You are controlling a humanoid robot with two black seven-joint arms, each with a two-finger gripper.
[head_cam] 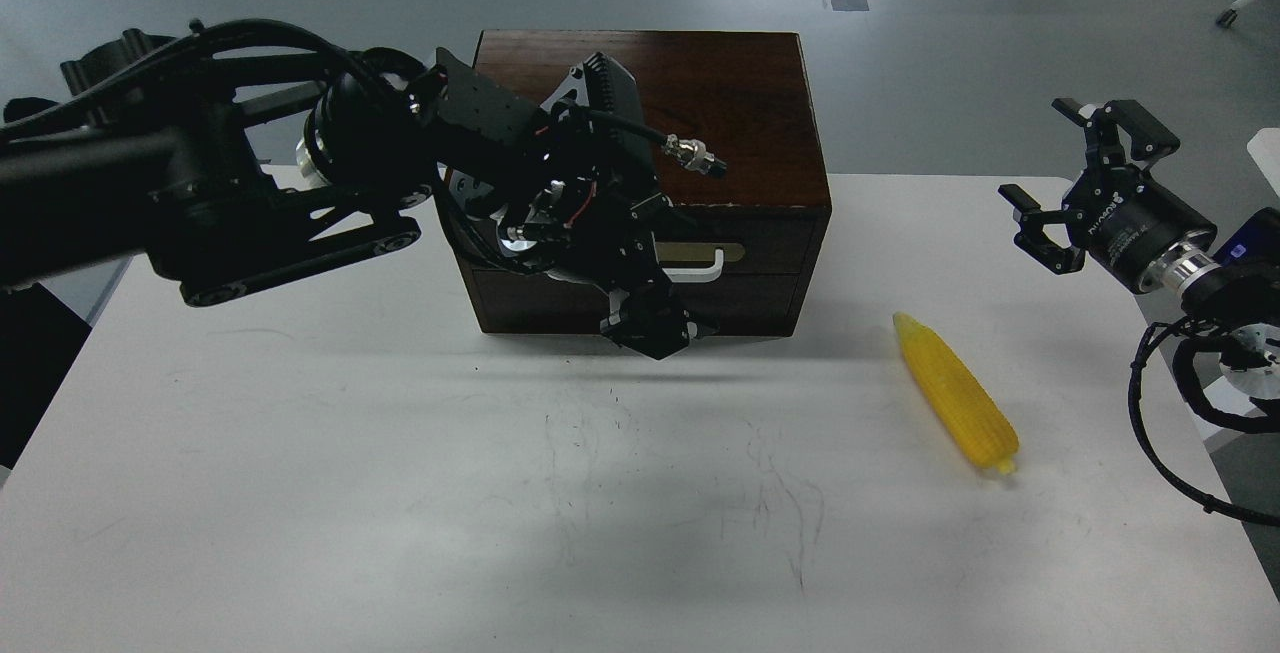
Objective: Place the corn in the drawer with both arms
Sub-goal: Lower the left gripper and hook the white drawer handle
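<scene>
The yellow corn (955,393) lies on the white table at the right, tip pointing toward the box. The dark brown wooden box (700,103) stands at the table's back middle; its drawer (760,245) is closed, and only the right end of the white handle (700,268) shows. My left arm reaches across the box front; its gripper (652,321) points down in front of the drawer, below the handle, and its fingers cannot be told apart. My right gripper (1060,183) hovers open and empty at the table's right edge, beyond and right of the corn.
The white table (400,483) carries faint scuff marks in front of the box. Grey floor lies beyond the table. A black cable loop (1170,433) hangs from my right arm at the table's right edge.
</scene>
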